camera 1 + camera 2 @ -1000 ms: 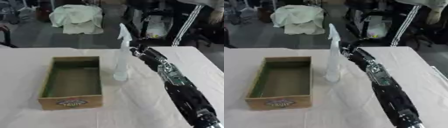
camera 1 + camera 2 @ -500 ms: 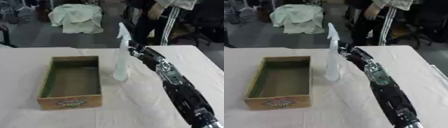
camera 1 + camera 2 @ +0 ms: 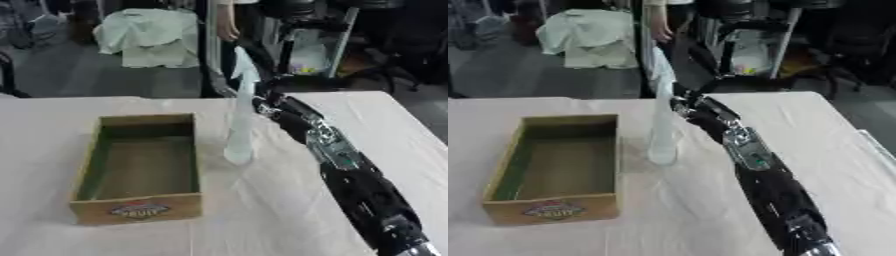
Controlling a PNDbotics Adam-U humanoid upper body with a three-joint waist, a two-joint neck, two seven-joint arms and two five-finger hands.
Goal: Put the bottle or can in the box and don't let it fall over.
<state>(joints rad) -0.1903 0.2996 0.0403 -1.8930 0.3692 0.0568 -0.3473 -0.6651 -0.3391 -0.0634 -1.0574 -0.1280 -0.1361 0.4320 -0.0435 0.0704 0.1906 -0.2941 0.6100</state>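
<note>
A tall, pale translucent spray bottle stands upright on the white table, just right of an open wooden box with a label on its near wall. The box has nothing inside it. My right arm runs from the lower right corner up to the bottle, and my right hand sits against the bottle's right side at about mid-height, partly behind it. The dark hand blurs into the bottle there, but it is open and not holding the bottle. My left hand shows in neither view.
A white cloth covers the table, whose far edge runs just behind the box and bottle. Beyond it are a pale sheet draped over something, dark chairs and equipment, and a person standing at the back.
My right hand has edged slightly left, closer against the bottle. The bottle and box stand where they were. The person in the background has shifted.
</note>
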